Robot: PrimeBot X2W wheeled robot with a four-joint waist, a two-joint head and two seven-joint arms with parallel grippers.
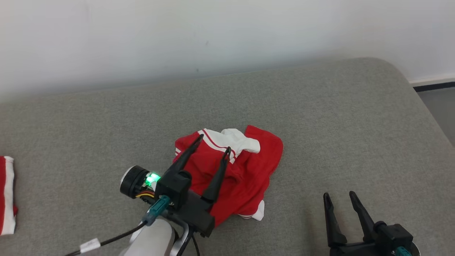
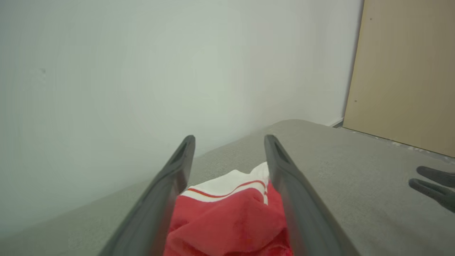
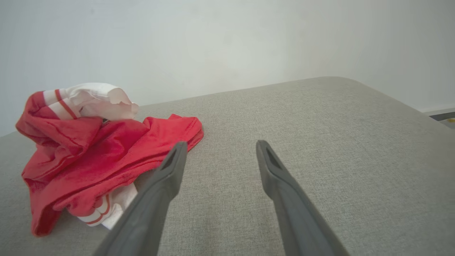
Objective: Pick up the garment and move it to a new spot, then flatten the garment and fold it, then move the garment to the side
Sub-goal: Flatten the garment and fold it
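On the grey fabric-covered tabletop (image 1: 320, 124), one crumpled red garment (image 1: 249, 170) with white striped trim is seen lying near the middle, in front of a pale wall (image 1: 177, 35). One more red-and-white piece of cloth (image 1: 7, 195) is found at the far left edge of the head view, well apart from the garment. Two claws are counted, each with two long dark fingers.

The left claw (image 1: 215, 142) is reached forward over the near left part of the garment, with its pale forearm (image 1: 153, 238) rising from the bottom edge and one green light (image 1: 153, 177) lit at the wrist. Its fingers are spread wide and nothing is gripped. In the left wrist view the red cloth (image 2: 231, 220) is seen lying between the two fingers of that claw (image 2: 229, 137); whether the cloth is touched by them cannot be told.

The right claw (image 1: 338, 194) is held low at the lower right, fingers pointing up the view, well to the right of the garment. It too is spread wide and nothing is held. In the right wrist view its fingers are aimed at bare tabletop (image 3: 320, 142), with the garment (image 3: 92, 156) off to the left.
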